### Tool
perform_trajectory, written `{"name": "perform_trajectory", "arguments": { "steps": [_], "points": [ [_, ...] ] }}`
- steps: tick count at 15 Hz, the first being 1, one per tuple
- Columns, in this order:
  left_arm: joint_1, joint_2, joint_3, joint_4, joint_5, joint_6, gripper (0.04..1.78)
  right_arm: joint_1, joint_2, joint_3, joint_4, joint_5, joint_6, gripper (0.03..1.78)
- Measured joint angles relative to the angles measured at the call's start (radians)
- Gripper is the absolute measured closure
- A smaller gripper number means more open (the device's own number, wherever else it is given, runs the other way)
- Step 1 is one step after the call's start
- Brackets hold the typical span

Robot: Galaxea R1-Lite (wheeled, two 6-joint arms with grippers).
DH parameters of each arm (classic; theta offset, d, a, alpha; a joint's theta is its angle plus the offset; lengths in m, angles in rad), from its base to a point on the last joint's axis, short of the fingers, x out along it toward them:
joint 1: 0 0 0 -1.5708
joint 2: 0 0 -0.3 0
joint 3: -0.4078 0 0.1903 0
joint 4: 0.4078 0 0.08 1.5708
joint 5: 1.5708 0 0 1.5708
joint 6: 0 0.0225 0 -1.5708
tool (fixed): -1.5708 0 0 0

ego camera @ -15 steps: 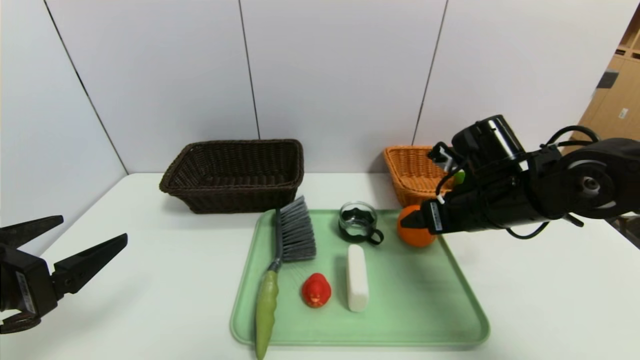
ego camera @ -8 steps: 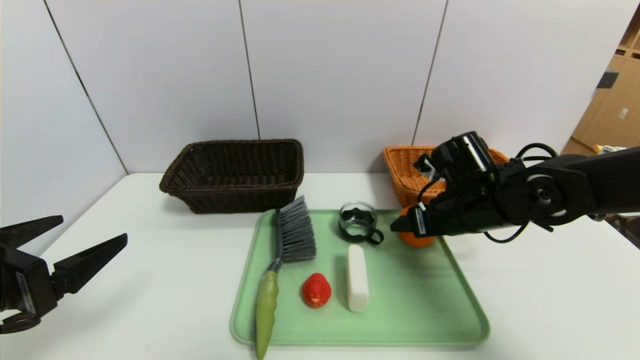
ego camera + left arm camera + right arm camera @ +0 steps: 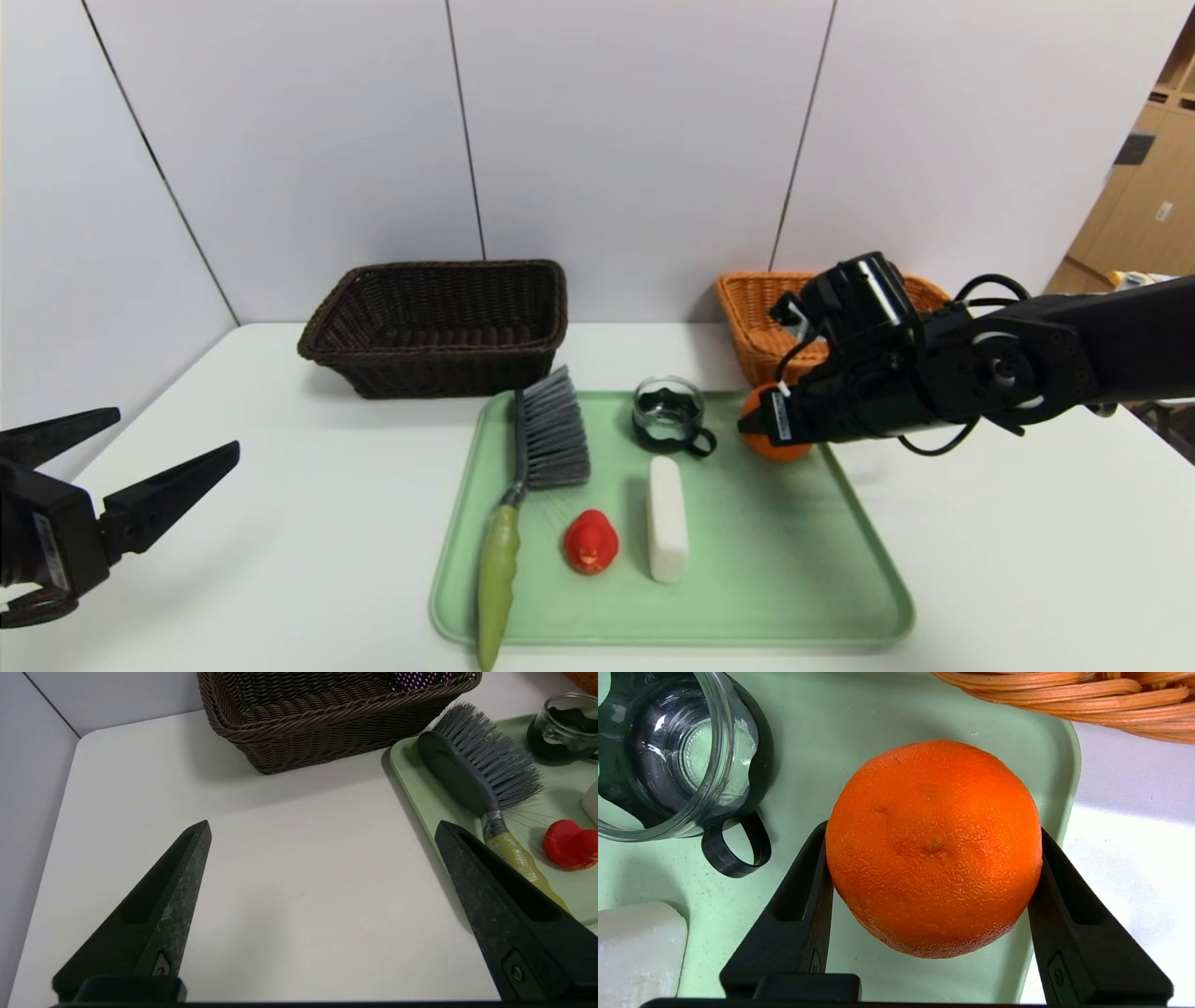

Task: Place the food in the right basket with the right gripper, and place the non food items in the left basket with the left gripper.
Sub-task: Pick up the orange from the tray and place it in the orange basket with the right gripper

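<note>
Down at the far right corner of the green tray (image 3: 840,579), the right gripper (image 3: 758,425) has its two fingers (image 3: 794,914) pressed against opposite sides of the orange (image 3: 933,847) — closed on it, with the fruit apparently resting on the tray just in front of the right basket (image 3: 761,322). The glass cup (image 3: 668,411) stands just beside it. The left gripper (image 3: 322,828) hangs wide apart and empty over the table (image 3: 289,896) — well short of the brush (image 3: 546,439) and left basket (image 3: 439,327).
</note>
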Motion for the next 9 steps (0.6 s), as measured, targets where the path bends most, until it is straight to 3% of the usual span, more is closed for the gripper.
{"name": "perform_trajectory", "arguments": {
  "steps": [9],
  "points": [
    [0.0, 0.001, 0.0, 0.0, 0.0, 0.0, 0.13, 0.026, -0.057, 0.01, 0.008, 0.001, -0.006, 0.69]
  ]
}}
